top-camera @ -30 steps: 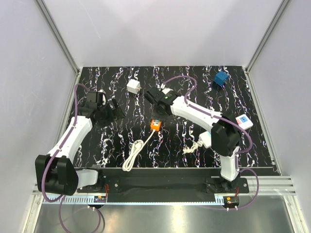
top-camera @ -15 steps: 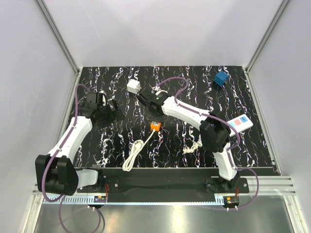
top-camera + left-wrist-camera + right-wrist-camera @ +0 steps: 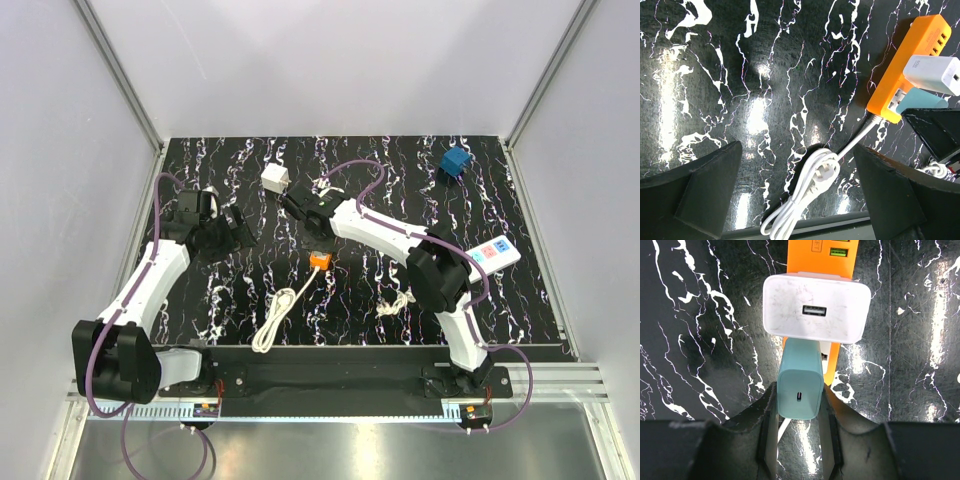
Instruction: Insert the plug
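Observation:
The blue plug (image 3: 456, 162) lies on the mat at the far right back, away from both grippers. The white power strip (image 3: 495, 254) lies at the right. In the right wrist view my right gripper (image 3: 799, 392) is shut on a pale teal adapter (image 3: 799, 380), which stands on an orange strip (image 3: 817, 252) beside a white adapter (image 3: 815, 310). From above, the right gripper (image 3: 296, 203) reaches to the back left. My left gripper (image 3: 235, 228) is open, hovering (image 3: 797, 195) over bare mat behind and left of a coiled white cable (image 3: 812, 185) with nothing between its fingers.
A white cube adapter (image 3: 274, 179) sits behind the right gripper. An orange piece (image 3: 319, 260) with its white cable (image 3: 275, 320) lies mid-table. A small white cord (image 3: 398, 300) lies near the right arm. Grey walls close in the mat.
The right gripper has mainly moved down a little, mostly in the first half second. The left arm has not moved.

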